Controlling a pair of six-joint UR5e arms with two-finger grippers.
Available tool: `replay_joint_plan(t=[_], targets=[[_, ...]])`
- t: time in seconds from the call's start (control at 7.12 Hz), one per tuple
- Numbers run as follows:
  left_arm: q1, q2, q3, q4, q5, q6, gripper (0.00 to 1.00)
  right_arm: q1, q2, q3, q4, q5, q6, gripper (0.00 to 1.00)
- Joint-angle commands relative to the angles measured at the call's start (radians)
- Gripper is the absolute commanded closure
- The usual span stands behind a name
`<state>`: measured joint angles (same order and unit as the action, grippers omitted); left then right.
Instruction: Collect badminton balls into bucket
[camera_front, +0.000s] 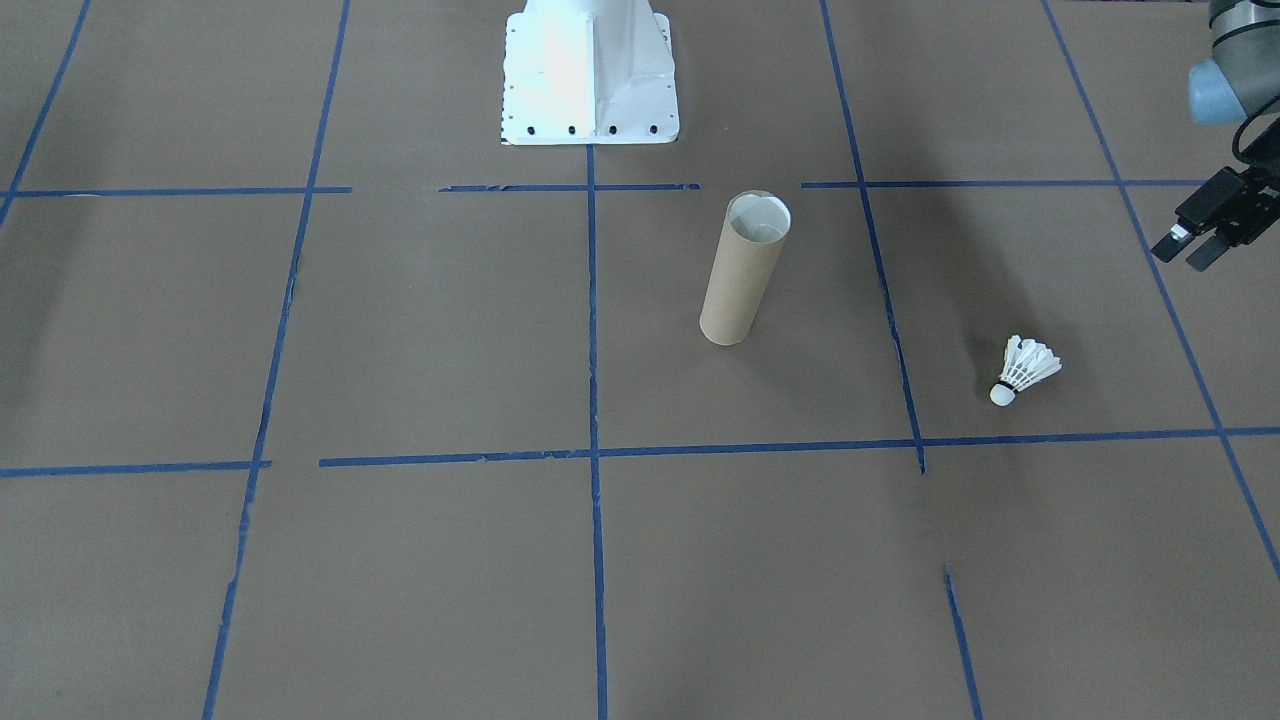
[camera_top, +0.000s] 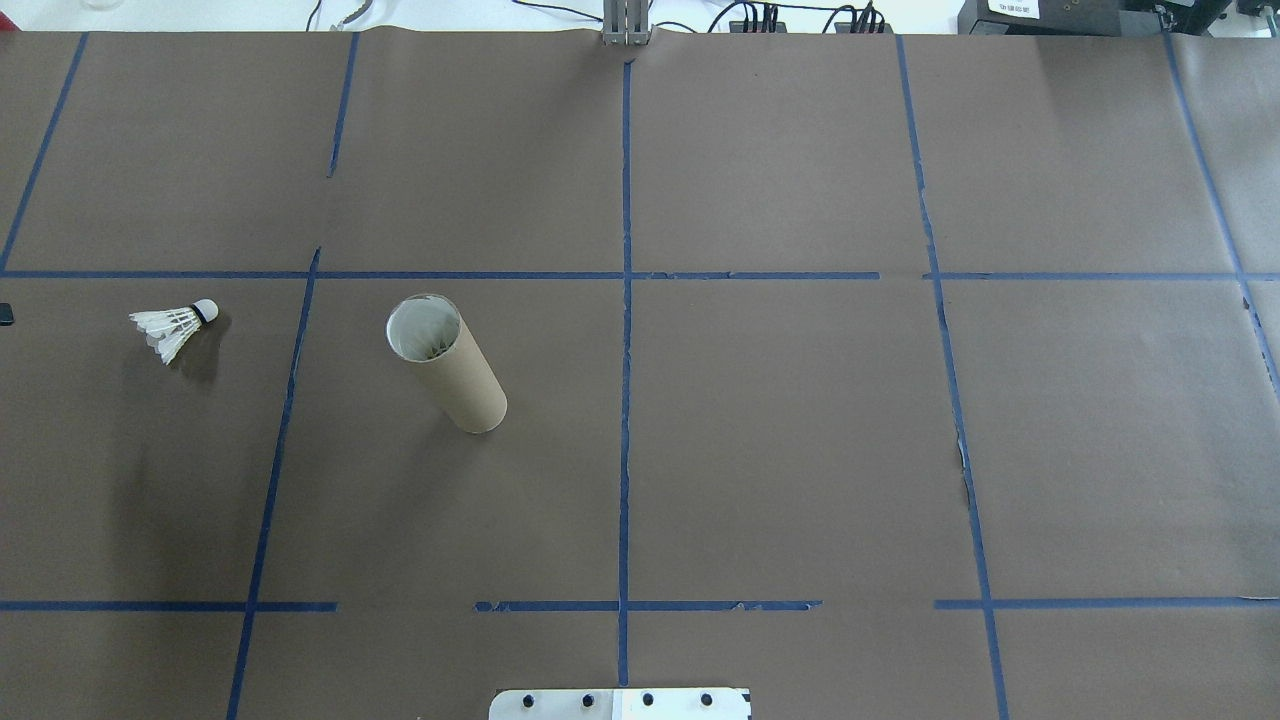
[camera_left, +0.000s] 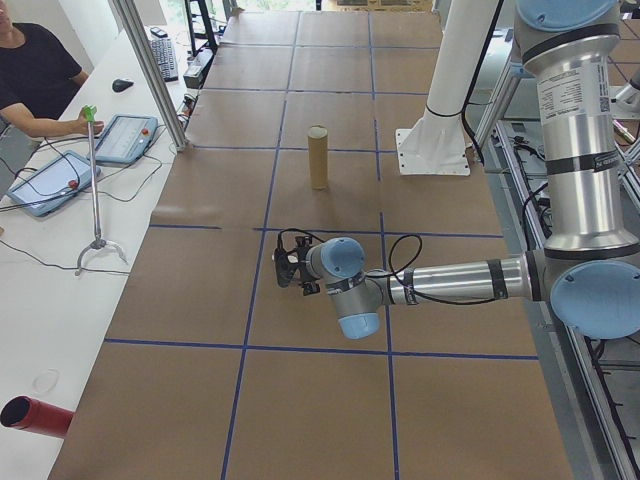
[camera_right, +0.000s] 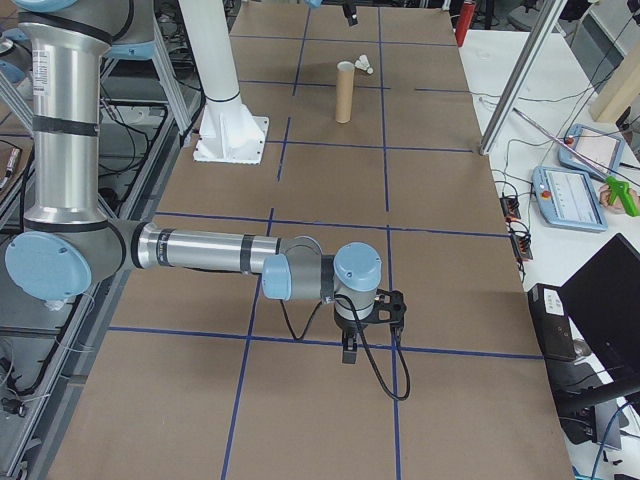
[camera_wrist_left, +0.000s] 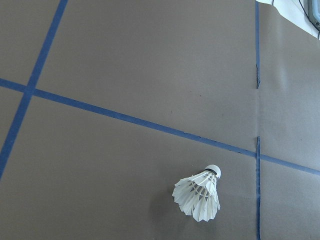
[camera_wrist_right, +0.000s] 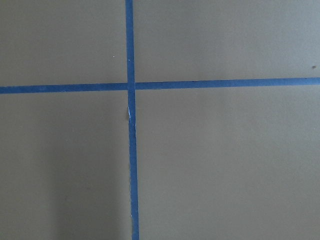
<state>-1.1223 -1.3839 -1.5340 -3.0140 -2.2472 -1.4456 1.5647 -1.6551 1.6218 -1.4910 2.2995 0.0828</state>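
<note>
The shuttlecock (camera_front: 1026, 368) is white, with a thin black band above its cork tip. The cardboard tube (camera_front: 743, 268) is plain brown outside, pale whitish inside. The table (camera_front: 400, 330) covering is brown, crossed by a grid of blue tape lines (camera_front: 592, 400). The robot base (camera_front: 590, 75) is white.

Worktop (camera_top: 780, 450) covered in brown paper, marked into squares with blue tape (camera_top: 626, 300); paper seams lifting in places. White side table (camera_left: 50, 300) along the operators' edge, behind an aluminium post (camera_left: 150, 70). On it: two tablets (camera_left: 125, 138), cables, a keyboard (camera_left: 165, 55), a mouse (camera_left: 122, 85), a red tube (camera_left: 35, 415), a grabber stick with green handle (camera_left: 95, 190). A person in a black shirt (camera_left: 35, 75) sits there. Even light, soft shadows.
</note>
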Motion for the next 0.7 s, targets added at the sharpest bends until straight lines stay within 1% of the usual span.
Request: replay_joint_plan(t=[0.0,0.14,0.28,0.42,0.56], targets=[[0.169,-0.052,0.04,-0.077,0.179,-0.176,0.0,0.0,0.0,0.001,0.0,0.0,0.0,0.0],[0.17,-0.093,0.072,-0.077,0.182,-0.22,0.0,0.0,0.0,0.001,0.0,0.0,0.0,0.0],[0.171,-0.134,0.11,-0.078,0.198,-0.258,0.0,0.0,0.0,0.001,0.0,0.0,0.0,0.0],[0.185,-0.144,0.123,-0.08,0.26,-0.26,0.0,0.0,0.0,0.001,0.0,0.0,0.0,0.0],[0.194,-0.176,0.159,-0.08,0.274,-0.26,0.0,0.0,0.0,0.001,0.0,0.0,0.0,0.0]])
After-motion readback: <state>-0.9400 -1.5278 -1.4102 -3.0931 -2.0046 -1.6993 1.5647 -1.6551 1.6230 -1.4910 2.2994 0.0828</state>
